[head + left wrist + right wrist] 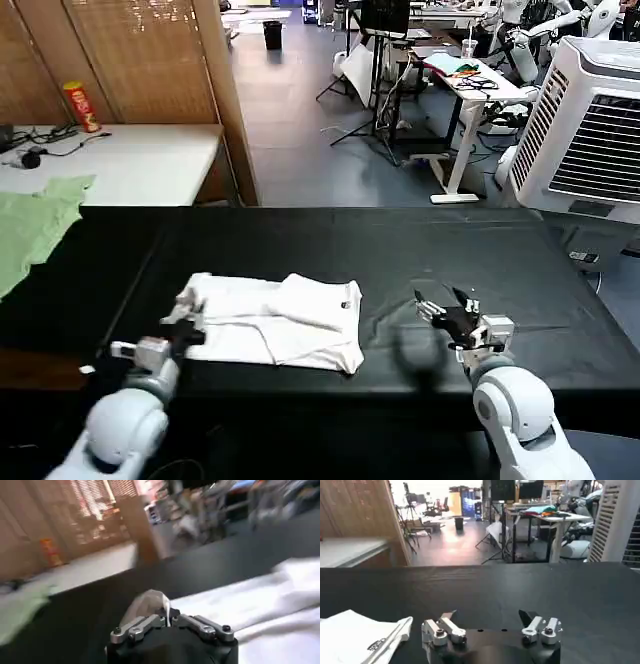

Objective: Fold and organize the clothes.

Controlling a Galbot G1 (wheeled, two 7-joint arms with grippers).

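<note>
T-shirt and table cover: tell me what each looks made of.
T-shirt: soft matte white knit, likely cotton; it creases and drapes where the left gripper pinches it. Table cover: black matte cloth, apparently, showing faint wrinkles.

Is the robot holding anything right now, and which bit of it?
The left gripper is shut on the white T-shirt, pinching a fold at its left edge. The right gripper is open, holding nothing.

A robotics lab or workshop: a black-covered worktable (400,250) fills the foreground, with a grey concrete floor (300,110) stretching behind. At upper right stand a white portable air cooler (590,120), a cluttered white desk (470,80) and tripods (375,90); bamboo blinds (120,50) and a second white table (130,165) occupy the upper left.
</note>
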